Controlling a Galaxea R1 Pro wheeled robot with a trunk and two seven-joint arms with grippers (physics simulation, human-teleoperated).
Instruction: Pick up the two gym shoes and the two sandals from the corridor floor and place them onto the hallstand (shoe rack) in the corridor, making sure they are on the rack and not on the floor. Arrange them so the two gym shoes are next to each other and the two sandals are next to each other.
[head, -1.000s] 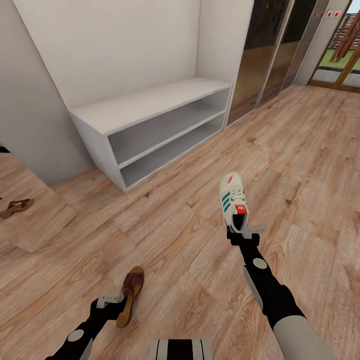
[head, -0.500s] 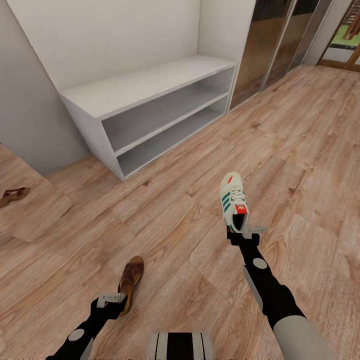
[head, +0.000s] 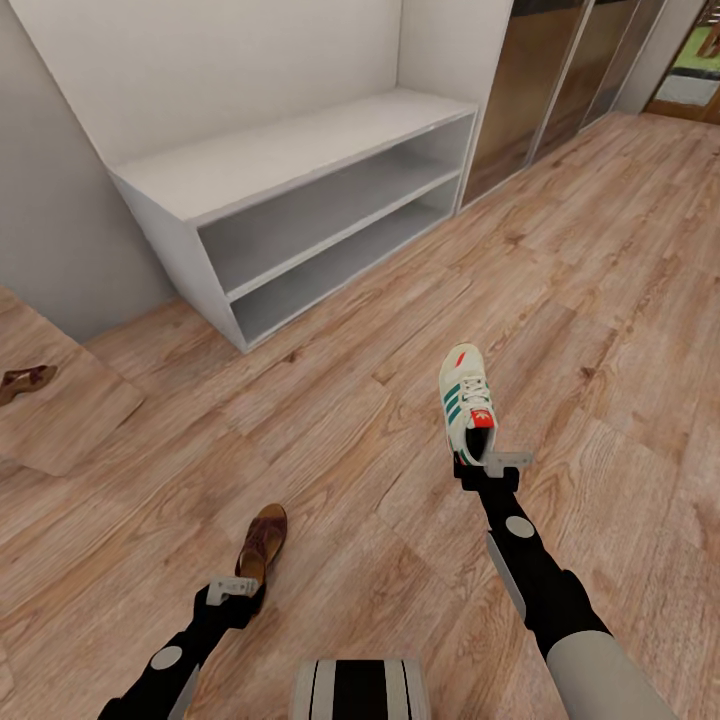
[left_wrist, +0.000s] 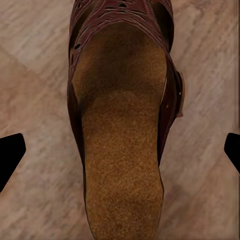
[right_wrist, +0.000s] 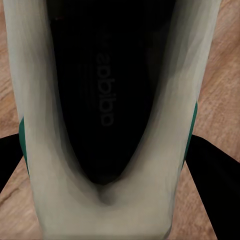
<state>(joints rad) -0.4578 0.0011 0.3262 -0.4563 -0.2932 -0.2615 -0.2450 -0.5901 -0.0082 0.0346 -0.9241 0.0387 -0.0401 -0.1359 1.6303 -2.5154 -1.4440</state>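
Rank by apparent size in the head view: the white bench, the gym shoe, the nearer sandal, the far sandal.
1. White bench, by far.
2. Gym shoe and nearer sandal: look alike, so unranked.
3. Far sandal, smallest, though distance shrinks it.

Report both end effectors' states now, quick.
Left end effector: open, its fingers wide either side of the sandal, not closed on it.
Right end effector: shut on the gym shoe heel.
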